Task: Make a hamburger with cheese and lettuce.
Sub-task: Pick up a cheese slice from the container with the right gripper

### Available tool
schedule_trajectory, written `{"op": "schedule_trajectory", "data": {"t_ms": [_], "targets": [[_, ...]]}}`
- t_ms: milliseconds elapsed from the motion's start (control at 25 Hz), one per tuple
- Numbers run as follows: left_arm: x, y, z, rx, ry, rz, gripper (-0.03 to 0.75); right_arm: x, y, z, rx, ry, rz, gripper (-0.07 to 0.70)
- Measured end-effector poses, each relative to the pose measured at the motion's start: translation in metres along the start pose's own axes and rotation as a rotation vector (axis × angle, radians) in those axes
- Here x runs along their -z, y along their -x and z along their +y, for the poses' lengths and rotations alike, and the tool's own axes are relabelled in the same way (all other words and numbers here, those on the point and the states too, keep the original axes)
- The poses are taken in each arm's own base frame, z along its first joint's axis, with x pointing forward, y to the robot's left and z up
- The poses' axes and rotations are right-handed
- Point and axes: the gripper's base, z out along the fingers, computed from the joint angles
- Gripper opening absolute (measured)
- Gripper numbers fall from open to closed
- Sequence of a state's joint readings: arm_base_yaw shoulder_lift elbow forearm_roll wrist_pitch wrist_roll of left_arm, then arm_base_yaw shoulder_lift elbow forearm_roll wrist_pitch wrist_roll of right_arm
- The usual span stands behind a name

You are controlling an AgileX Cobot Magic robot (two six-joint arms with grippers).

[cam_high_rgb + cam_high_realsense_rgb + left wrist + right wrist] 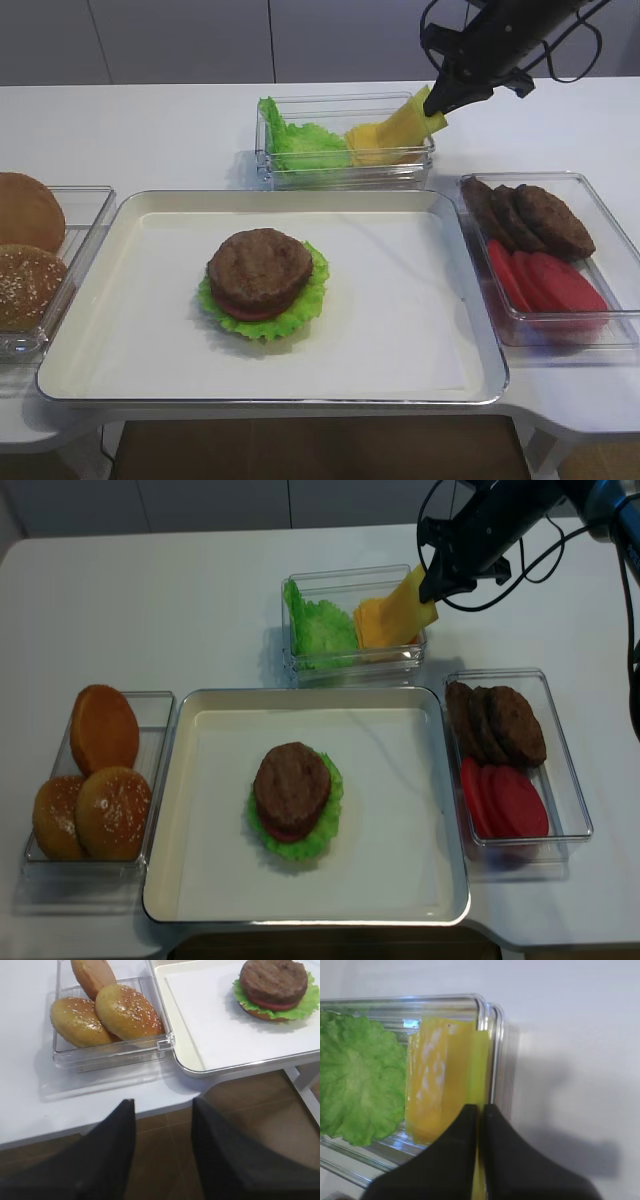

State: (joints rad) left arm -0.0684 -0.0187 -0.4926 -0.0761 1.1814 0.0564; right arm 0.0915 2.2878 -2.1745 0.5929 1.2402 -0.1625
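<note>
The hamburger (262, 285) is a brown patty on a tomato slice and a frilly green leaf, in the middle of the tray (400, 330). It also shows in the left wrist view (274, 987). My right gripper (440, 100) is shut on the upper edge of a yellow cheese slice (412, 122), which slants up out of the clear box (345, 175) at the back. In the right wrist view the cheese (477, 1070) runs between my closed fingertips (470, 1115). The lettuce (305, 145) lies in the left half of that box. My left gripper (162, 1105) is open and empty beyond the table's front edge.
More cheese slices (372, 142) lie in the back box. A clear box of buns (100, 1010) stands left of the tray. A clear box with loose patties (530, 215) and tomato slices (545, 280) stands at the right.
</note>
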Motion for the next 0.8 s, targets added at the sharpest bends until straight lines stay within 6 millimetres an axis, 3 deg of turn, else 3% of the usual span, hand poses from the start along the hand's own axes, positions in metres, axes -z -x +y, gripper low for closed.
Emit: {"op": "schedule_trajectory", "data": {"t_ms": [800], "targets": [[0.000,0.000,0.000,0.000,0.000,0.000,0.283,0.017,0.008,0.013,0.014,0.024,-0.057,0.026]]}}
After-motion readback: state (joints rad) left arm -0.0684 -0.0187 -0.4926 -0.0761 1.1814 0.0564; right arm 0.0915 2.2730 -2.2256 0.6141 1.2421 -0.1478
